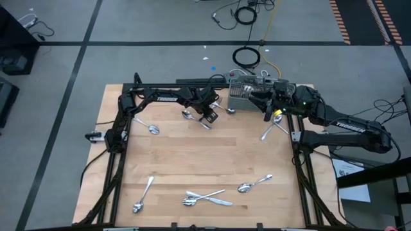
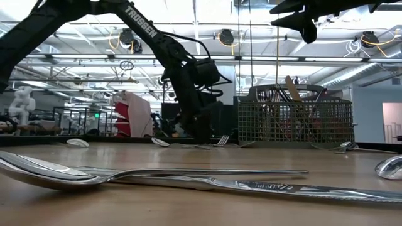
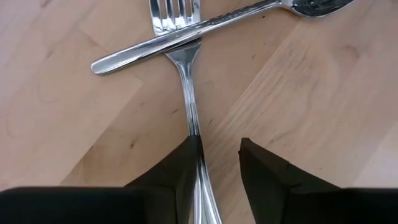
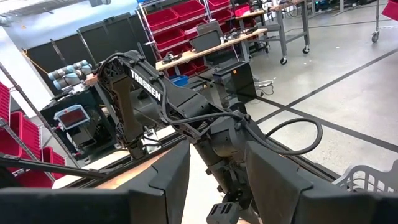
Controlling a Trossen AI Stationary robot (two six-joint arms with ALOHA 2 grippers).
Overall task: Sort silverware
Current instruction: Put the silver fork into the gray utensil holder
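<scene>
Silverware [image 1: 207,198] lies scattered over the wooden table [image 1: 192,154]: several spoons and a knife near the front edge, one spoon at the far left, more pieces at the far right beside the wire-mesh basket [image 1: 244,93], which already holds a few pieces. The left gripper [image 3: 216,168] is low over a fork [image 3: 186,93] at the far middle, its fingers apart with one pad against the handle, probably lining up a grasp below the spoon [image 3: 205,28] that crosses the tines. The right gripper [image 4: 214,180] hangs above the basket, fingers apart and empty, seemingly waiting.
</scene>
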